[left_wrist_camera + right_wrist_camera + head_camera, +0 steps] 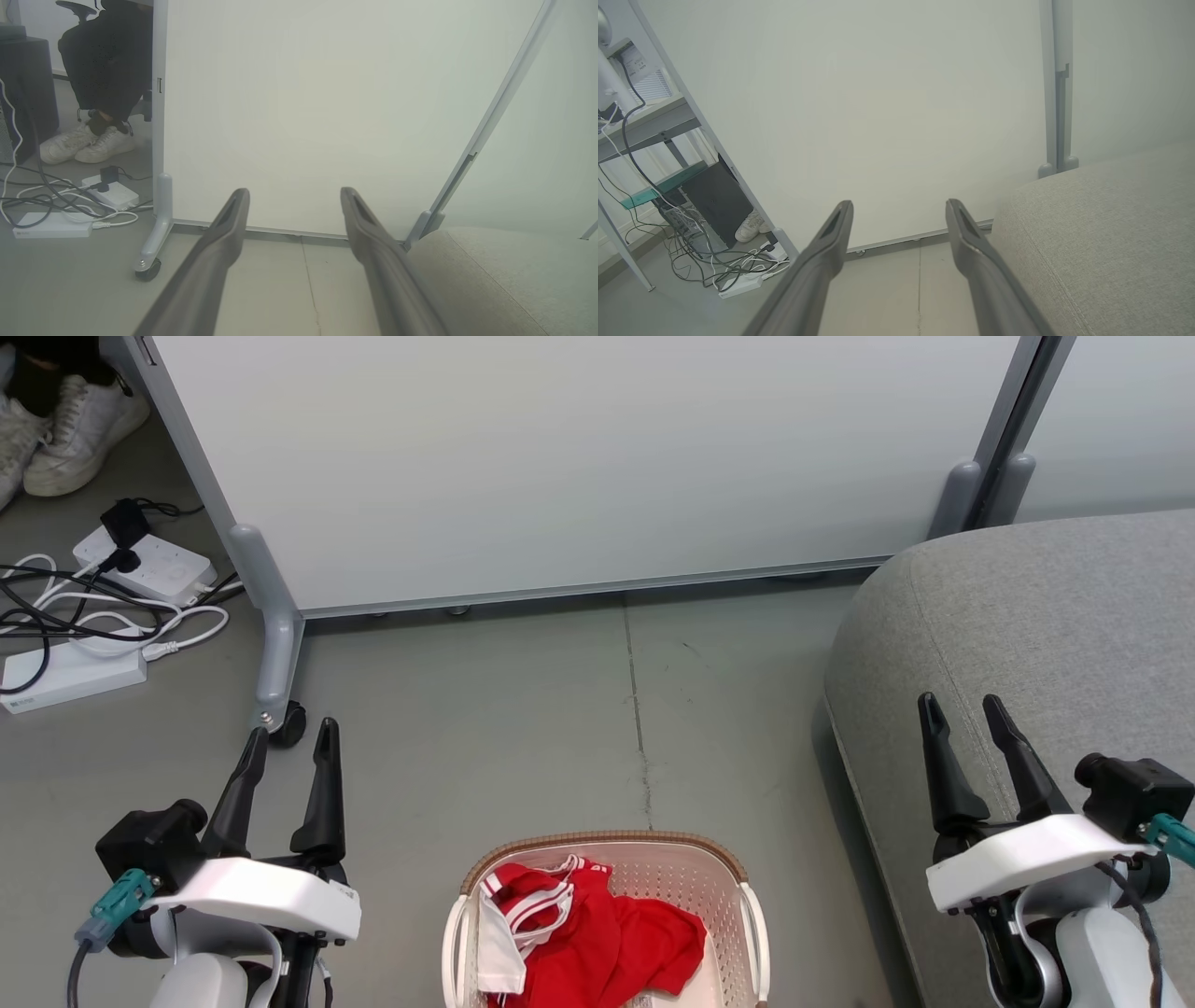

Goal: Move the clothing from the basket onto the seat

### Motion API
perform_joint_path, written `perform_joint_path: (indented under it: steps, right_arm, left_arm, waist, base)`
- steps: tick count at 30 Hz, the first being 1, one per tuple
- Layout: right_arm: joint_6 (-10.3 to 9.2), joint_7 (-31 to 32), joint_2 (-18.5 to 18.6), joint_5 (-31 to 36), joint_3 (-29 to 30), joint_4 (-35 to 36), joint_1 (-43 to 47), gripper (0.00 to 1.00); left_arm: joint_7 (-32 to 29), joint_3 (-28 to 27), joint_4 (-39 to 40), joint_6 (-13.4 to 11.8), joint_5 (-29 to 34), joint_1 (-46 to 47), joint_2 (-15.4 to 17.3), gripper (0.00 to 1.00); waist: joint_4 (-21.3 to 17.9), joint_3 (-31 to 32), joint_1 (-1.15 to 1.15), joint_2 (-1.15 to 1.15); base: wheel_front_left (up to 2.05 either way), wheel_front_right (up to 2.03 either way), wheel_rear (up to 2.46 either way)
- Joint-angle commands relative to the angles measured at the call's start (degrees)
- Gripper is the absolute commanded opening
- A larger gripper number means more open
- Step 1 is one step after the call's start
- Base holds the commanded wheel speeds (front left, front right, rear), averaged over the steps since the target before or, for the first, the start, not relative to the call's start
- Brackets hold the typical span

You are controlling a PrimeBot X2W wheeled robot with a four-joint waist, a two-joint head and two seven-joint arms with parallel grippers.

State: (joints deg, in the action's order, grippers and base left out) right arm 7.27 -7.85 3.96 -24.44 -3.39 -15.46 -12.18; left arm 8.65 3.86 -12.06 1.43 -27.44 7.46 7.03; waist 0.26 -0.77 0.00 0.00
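Note:
Red clothing (597,933) with white stripes and trim lies bunched in the cream basket (695,870) at the bottom middle of the head view. The big grey seat (1036,616) fills the right side, also seen as the seat (504,275) in the left wrist view and the seat (1101,233) in the right wrist view. My left gripper (289,733) hovers open over the floor, left of the basket, nothing between its fingers (229,233). My right gripper (962,705) stands open above the seat's left edge, fingers (966,238) empty.
A white partition panel (579,467) on a wheeled grey foot (275,681) closes the back. Power strips and tangled cables (103,607) lie on the floor at far left, beside a seated person's white shoes (65,429). A desk frame with a computer tower (714,200) stands left.

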Motion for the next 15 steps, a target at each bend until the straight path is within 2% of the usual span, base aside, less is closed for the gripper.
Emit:
perform_joint_path:
  steps: [1, 15]
  right_arm:
    - [0.28, -0.88, 0.11, 2.20, 0.00, 0.11, 0.10, 1.00]
    - [0.28, -2.80, -0.68, 8.95, -0.04, -3.03, 1.02, 1.00]
  left_arm:
    - [0.65, 0.11, -0.15, -0.65, 2.02, 0.50, 0.72, 1.00]
    - [2.36, 1.09, -4.50, -1.94, 7.24, -0.03, 0.39, 1.00]
  waist:
    - [0.02, 0.05, 0.00, 0.00]
    - [0.12, 0.51, 0.00, 0.00]
  base:
    - [0.00, 0.00, 0.00]
    - [0.00, 0.00, 0.00]
